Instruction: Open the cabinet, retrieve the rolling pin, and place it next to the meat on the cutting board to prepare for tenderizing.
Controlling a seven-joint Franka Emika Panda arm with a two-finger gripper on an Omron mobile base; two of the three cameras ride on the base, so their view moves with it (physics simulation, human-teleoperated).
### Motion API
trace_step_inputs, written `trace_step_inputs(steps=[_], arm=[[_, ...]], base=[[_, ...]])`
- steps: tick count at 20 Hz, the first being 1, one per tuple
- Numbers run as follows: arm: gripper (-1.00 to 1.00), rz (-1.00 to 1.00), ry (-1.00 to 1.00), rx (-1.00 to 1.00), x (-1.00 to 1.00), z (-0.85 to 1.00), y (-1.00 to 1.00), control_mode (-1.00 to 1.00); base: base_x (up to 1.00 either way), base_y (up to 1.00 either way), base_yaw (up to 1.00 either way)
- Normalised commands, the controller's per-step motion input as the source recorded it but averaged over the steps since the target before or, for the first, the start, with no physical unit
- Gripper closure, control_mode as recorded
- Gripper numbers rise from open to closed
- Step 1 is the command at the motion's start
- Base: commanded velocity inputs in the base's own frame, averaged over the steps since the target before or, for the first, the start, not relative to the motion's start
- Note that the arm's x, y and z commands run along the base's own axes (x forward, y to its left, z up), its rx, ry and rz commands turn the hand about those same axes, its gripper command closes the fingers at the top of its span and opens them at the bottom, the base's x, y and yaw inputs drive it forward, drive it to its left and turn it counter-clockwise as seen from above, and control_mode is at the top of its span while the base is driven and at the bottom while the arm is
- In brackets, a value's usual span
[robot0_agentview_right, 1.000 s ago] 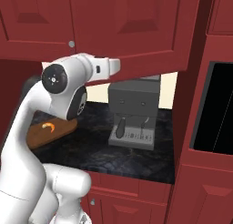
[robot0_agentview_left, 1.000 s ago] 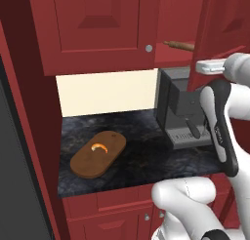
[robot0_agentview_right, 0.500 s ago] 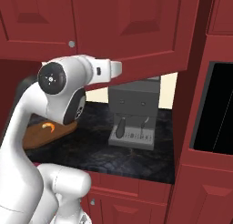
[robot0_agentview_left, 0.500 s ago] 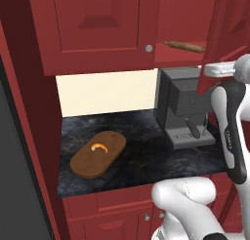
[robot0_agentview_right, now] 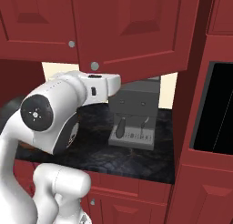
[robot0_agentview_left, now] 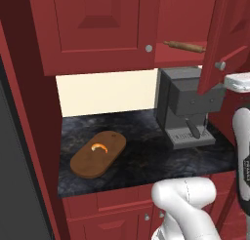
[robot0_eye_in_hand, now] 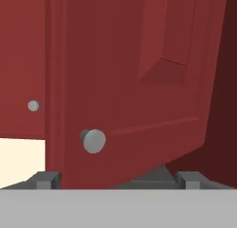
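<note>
The cabinet [robot0_agentview_left: 97, 29] fills the upper part of the left base view; its right door [robot0_agentview_left: 224, 34] stands swung open at about 2 o'clock, the left door shut. In the hand view that open door's lower edge and round silver knob [robot0_eye_in_hand: 94, 141] sit between the tool's [robot0_eye_in_hand: 118, 180] two fingertips [robot0_eye_in_hand: 46, 180], which stand spread wide at either side of the door edge, not pinching the knob. Below the cabinet runs the dark stone bench [robot0_agentview_left: 146, 156]. A grey coffee machine [robot0_agentview_left: 188, 107] stands on it at 3 o'clock. The cutting board [robot0_agentview_left: 97, 155] lies flat at 7 o'clock on the bench, well apart from the machine. The rolling pin [robot0_agentview_left: 184, 47] lies on the shelf inside the opened cabinet, at 1 o'clock, above the machine. The meat [robot0_agentview_left: 99, 147] rests on the board near its middle.
</note>
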Motion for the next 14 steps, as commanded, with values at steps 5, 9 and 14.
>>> trace_step_inputs(steps=[5,9,14], arm=[[-1.00,-0.01,-0.08,-0.07,-0.99,0.00,0.31,-1.00],[-1.00,-0.09,-0.09,-0.14,-0.72,0.00,0.83,-1.00],[-1.00,-0.11,-0.04,-0.19,-0.24,0.00,1.00,-1.00]], base=[[0.00,0.00,0.00],[0.00,0.00,0.00],[0.00,0.00,0.00]])
